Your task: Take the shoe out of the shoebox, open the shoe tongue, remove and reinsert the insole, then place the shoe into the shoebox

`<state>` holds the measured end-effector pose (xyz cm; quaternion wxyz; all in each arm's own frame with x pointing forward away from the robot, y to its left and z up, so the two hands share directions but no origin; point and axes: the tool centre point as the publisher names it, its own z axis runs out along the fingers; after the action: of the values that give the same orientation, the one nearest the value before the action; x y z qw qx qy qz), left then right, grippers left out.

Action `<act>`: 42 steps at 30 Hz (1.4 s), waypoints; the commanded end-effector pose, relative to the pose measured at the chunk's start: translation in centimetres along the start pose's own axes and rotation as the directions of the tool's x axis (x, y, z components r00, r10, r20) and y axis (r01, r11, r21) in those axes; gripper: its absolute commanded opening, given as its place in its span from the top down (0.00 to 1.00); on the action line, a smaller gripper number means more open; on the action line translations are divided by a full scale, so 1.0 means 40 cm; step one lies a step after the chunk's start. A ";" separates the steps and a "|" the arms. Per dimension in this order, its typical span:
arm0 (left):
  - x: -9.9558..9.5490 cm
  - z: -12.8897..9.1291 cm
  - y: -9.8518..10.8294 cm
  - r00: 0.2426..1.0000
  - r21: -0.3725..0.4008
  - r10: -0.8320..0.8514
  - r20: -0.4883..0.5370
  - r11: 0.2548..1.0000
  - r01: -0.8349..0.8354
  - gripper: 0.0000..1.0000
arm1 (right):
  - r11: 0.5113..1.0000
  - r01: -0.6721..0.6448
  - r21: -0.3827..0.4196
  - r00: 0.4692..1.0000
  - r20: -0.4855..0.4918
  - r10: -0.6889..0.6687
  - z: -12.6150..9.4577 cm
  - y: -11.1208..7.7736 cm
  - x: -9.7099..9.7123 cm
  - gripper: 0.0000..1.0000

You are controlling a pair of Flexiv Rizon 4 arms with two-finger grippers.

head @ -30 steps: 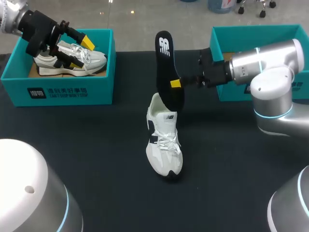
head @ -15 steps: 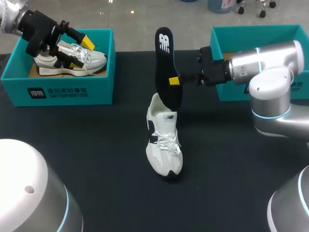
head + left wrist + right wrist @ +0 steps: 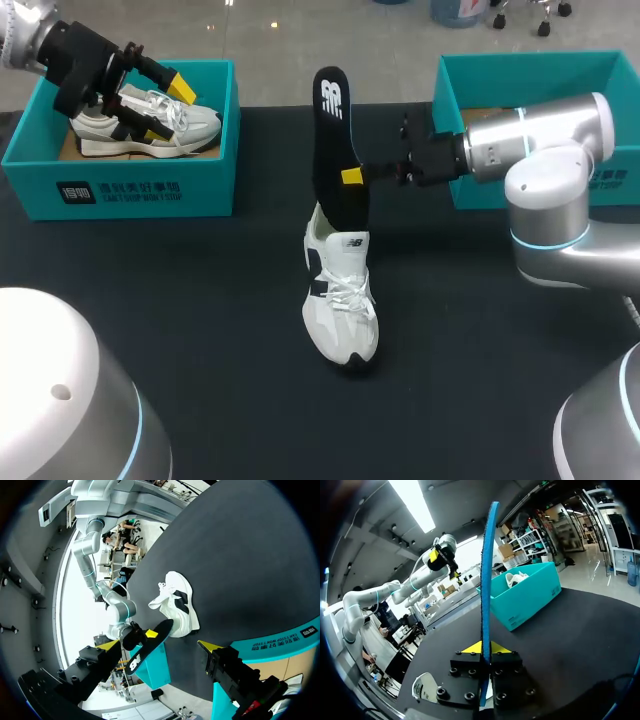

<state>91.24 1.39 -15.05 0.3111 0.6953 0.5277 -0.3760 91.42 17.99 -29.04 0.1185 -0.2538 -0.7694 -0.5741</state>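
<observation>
Black insole (image 3: 335, 150) stands up on end, pinched edge-on by the right gripper (image 3: 352, 176), both yellow-tipped fingers pressed flat against its two faces. Its lower end meets the heel opening of the white shoe (image 3: 340, 295); inside the collar or just behind it is hard to call from here. That shoe stands on its sole mid-table, toe toward the robot, on the dark table (image 3: 200, 300). Over the left shoebox (image 3: 130, 190), the left gripper (image 3: 165, 110) hangs above a second shoe (image 3: 195, 125), fingers spread wide, gripping nothing. The right shoebox (image 3: 530, 70) sits far right.
</observation>
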 end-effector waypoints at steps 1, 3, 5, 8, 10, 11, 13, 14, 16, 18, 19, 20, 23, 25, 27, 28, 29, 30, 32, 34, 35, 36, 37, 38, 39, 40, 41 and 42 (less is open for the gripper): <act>0.000 -0.001 -0.002 1.000 0.000 0.001 -0.003 1.000 -0.001 0.00 | 1.000 -0.004 0.001 1.000 0.004 0.004 -0.002 -0.009 0.004 1.00; 0.000 -0.001 -0.002 1.000 0.000 0.001 -0.003 1.000 -0.001 0.00 | 1.000 -0.006 0.002 1.000 0.004 0.006 -0.001 -0.008 0.007 1.00; 0.000 -0.001 -0.002 1.000 0.000 0.001 -0.003 1.000 -0.001 0.00 | 1.000 -0.002 0.003 1.000 0.000 0.002 0.002 -0.002 0.010 1.00; 0.000 -0.001 -0.002 1.000 0.000 0.001 -0.003 1.000 -0.001 0.00 | 1.000 0.008 -0.005 1.000 -0.008 -0.008 0.009 0.020 0.013 1.00; 0.000 -0.001 -0.002 1.000 0.000 0.001 -0.003 1.000 -0.001 0.00 | 1.000 0.015 -0.021 1.000 -0.015 -0.015 0.017 0.034 0.016 1.00; 0.000 -0.001 -0.002 1.000 0.000 0.001 -0.003 1.000 -0.001 0.00 | 1.000 0.018 -0.024 1.000 -0.019 -0.019 0.022 0.040 0.017 1.00; 0.000 -0.001 -0.002 1.000 0.000 0.001 -0.003 1.000 -0.001 0.00 | 0.999 0.027 -0.030 0.999 -0.028 -0.028 0.032 0.048 0.018 1.00; 0.000 -0.001 -0.002 1.000 0.000 0.001 -0.003 1.000 -0.001 0.00 | 0.999 0.030 -0.032 0.999 -0.034 -0.031 0.038 0.049 0.019 1.00; 0.000 -0.001 -0.002 1.000 0.000 0.001 -0.003 1.000 -0.001 0.00 | 0.999 0.032 -0.036 0.998 -0.043 -0.034 0.049 0.048 0.018 1.00; 0.000 -0.001 -0.002 1.000 0.000 0.001 -0.003 1.000 -0.001 0.00 | 0.999 0.030 -0.038 0.998 -0.053 -0.032 0.059 0.042 0.018 1.00; 0.000 -0.001 -0.002 1.000 0.000 0.001 -0.003 1.000 -0.001 0.00 | 0.999 0.029 -0.041 0.998 -0.060 -0.032 0.063 0.038 0.017 1.00; 0.000 -0.001 -0.002 1.000 0.000 0.001 -0.003 1.000 -0.001 0.00 | 0.999 0.026 -0.042 0.998 -0.063 -0.029 0.067 0.033 0.016 1.00; 0.000 -0.001 -0.002 1.000 0.000 0.001 -0.003 1.000 -0.001 0.00 | 0.999 0.020 -0.045 0.997 -0.068 -0.023 0.071 0.016 0.014 1.00; 0.000 -0.001 -0.002 1.000 0.000 0.001 -0.003 1.000 -0.001 0.00 | 0.999 0.016 -0.047 0.997 -0.069 -0.020 0.069 0.006 0.016 1.00; 0.000 -0.001 -0.002 1.000 0.000 0.001 -0.003 1.000 -0.001 0.00 | 0.999 0.018 -0.051 0.998 -0.060 -0.021 0.066 0.002 0.019 1.00; 0.000 -0.001 -0.002 1.000 0.000 0.001 -0.003 1.000 -0.001 0.00 | 0.999 0.021 -0.050 0.998 -0.058 -0.024 0.063 0.002 0.020 1.00; 0.000 -0.001 -0.002 1.000 0.000 0.001 -0.003 1.000 -0.001 0.00 | 0.998 0.021 -0.051 0.998 -0.059 -0.024 0.061 0.004 0.022 1.00; 0.000 -0.001 -0.002 1.000 0.000 0.001 -0.003 1.000 -0.001 0.00 | 0.998 0.021 -0.051 0.998 -0.059 -0.024 0.061 0.004 0.022 1.00; 0.000 -0.001 -0.002 1.000 0.000 0.001 -0.003 1.000 -0.001 0.00 | 0.998 0.021 -0.051 0.998 -0.059 -0.024 0.061 0.004 0.022 1.00; 0.000 -0.001 -0.002 1.000 0.000 0.001 -0.003 1.000 -0.001 0.00 | 0.998 0.021 -0.051 0.998 -0.059 -0.024 0.061 0.004 0.022 1.00; 0.000 -0.001 -0.002 1.000 0.000 0.001 -0.003 1.000 -0.001 0.00 | 0.998 0.021 -0.051 0.998 -0.059 -0.024 0.061 0.004 0.022 1.00; 0.000 -0.001 -0.002 1.000 0.000 0.001 -0.003 1.000 -0.001 0.00 | 0.998 0.021 -0.051 0.998 -0.059 -0.024 0.061 0.004 0.022 1.00; 0.000 -0.001 -0.002 1.000 0.000 0.001 -0.003 1.000 -0.001 0.00 | 0.998 0.021 -0.051 0.998 -0.059 -0.024 0.061 0.004 0.022 1.00; 0.000 -0.001 -0.002 1.000 0.000 0.001 -0.003 1.000 -0.001 0.00 | 0.998 0.021 -0.051 0.998 -0.059 -0.024 0.061 0.004 0.022 1.00; 0.000 -0.001 -0.002 1.000 0.000 0.001 -0.003 1.000 -0.001 0.00 | 0.998 0.021 -0.051 0.998 -0.059 -0.024 0.061 0.004 0.022 1.00; 0.000 -0.001 -0.002 1.000 0.000 0.001 -0.003 1.000 -0.001 0.00 | 0.998 0.021 -0.051 0.998 -0.059 -0.024 0.061 0.004 0.022 1.00; 0.000 -0.001 -0.002 1.000 0.000 0.001 -0.003 1.000 -0.001 0.00 | 0.998 0.021 -0.051 0.998 -0.059 -0.024 0.061 0.004 0.022 1.00; 0.000 -0.001 -0.002 1.000 0.000 0.001 -0.003 1.000 -0.001 0.00 | 0.998 0.021 -0.051 0.998 -0.059 -0.024 0.061 0.004 0.022 1.00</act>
<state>91.24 1.39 -15.04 0.3111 0.6953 0.5277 -0.3760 91.00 20.39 -29.20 0.1293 -0.2301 -0.7530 -0.6028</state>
